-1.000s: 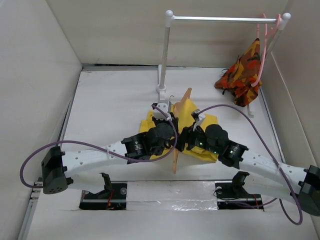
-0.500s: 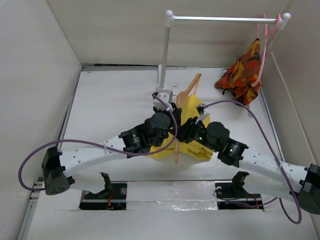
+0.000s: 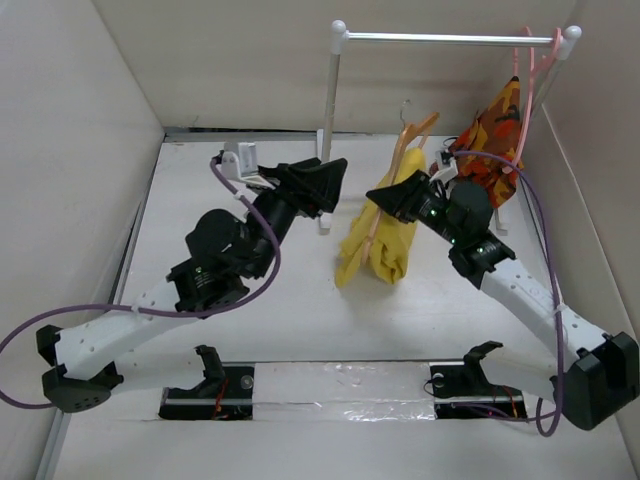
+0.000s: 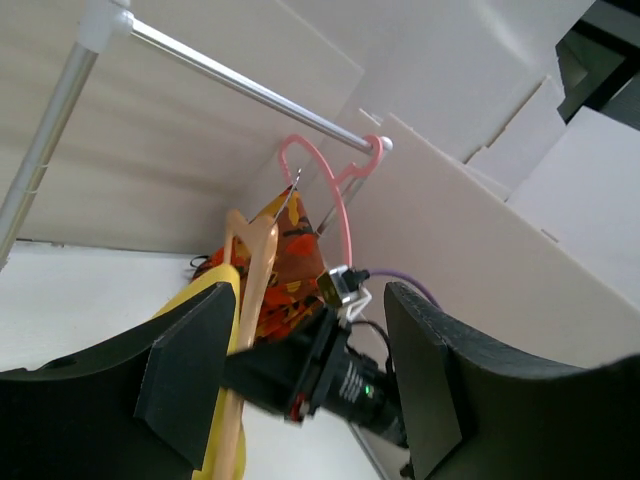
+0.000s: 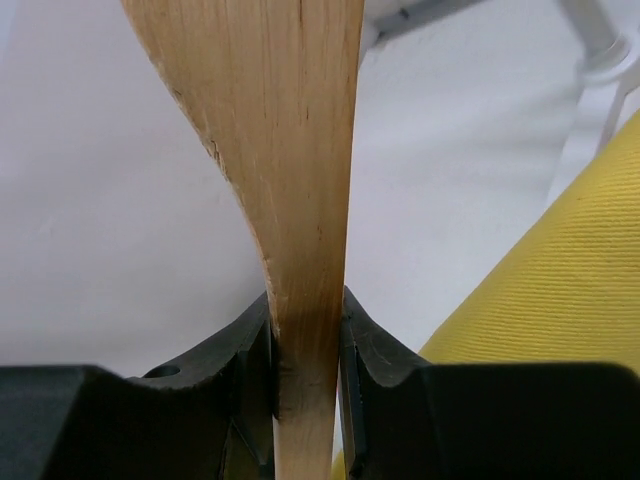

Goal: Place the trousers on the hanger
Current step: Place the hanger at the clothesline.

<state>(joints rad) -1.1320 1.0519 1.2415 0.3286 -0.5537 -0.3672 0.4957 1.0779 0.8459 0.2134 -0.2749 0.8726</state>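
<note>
Trousers (image 3: 385,235) hang folded over the hanger (image 3: 418,132), held up above the desk (image 3: 230,290) below the rail (image 3: 450,39), between its white post (image 3: 328,110) and the orange-red garment (image 3: 485,150). The right tool (image 5: 305,330) clamps the hanger's wooden arm. The left tool (image 3: 325,180), beside the post, gapes wide with nothing in it.

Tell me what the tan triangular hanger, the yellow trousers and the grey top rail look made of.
Going by looks: tan triangular hanger: bare wood, matte; grain streaks show in the right wrist view. yellow trousers: woven cloth, matte, with a fine ribbed texture; maybe cotton, can't confirm. grey top rail: probably a metal tube, smooth with a dull sheen.
</note>
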